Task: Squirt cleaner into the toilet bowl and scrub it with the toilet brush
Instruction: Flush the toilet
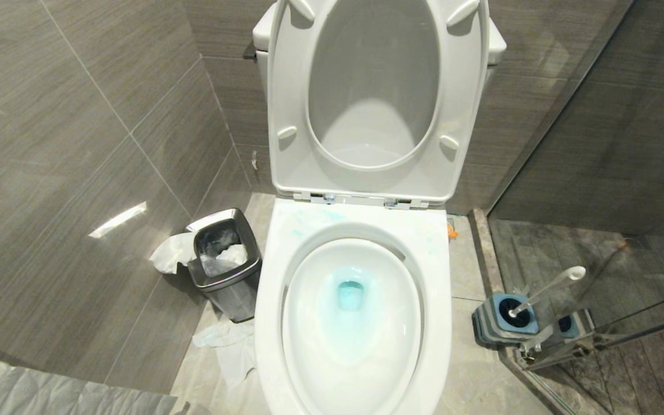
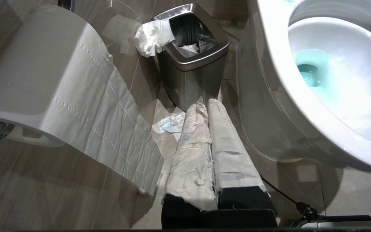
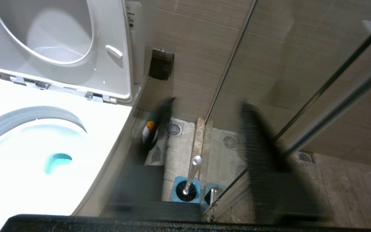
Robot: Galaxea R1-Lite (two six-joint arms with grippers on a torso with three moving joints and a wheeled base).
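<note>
- Plainly, the cleaner (image 1: 350, 294) is already sitting in the toilet bowl (image 1: 437, 323) as a turquoise pool at the drain, with a paler tint spreading down the basin and faint streaks on the rim toward 12 o'clock; seat and lid are standing raised.
- By my judgement, the step in hand is fetching the toilet brush (image 1: 546, 287), which is resting untouched in its blue-topped holder (image 1: 502, 320) on the floor at about 4 o'clock from the bowl, just beside the glass panel (image 1: 597, 173).
- Its pale stick is leaning out of the holder toward 2 o'clock, knob end uppermost.
- The right gripper (image 3: 206, 104) is hanging above that corner with its fingers spread apart and gripping nothing; the stick is showing between them, lower down.
- The left gripper (image 2: 207, 103) is idling low near the waste bin (image 1: 225, 271), at 9 o'clock from the bowl, its paper-wrapped fingers pressed together and empty.
- To do this well, the right arm should be descending along the stick's lean, straddling it below the knob and centring it before clamping.
- Lifting should follow the stick's own line, so the bristles are clearing the holder without tipping it or knocking the glass.
</note>
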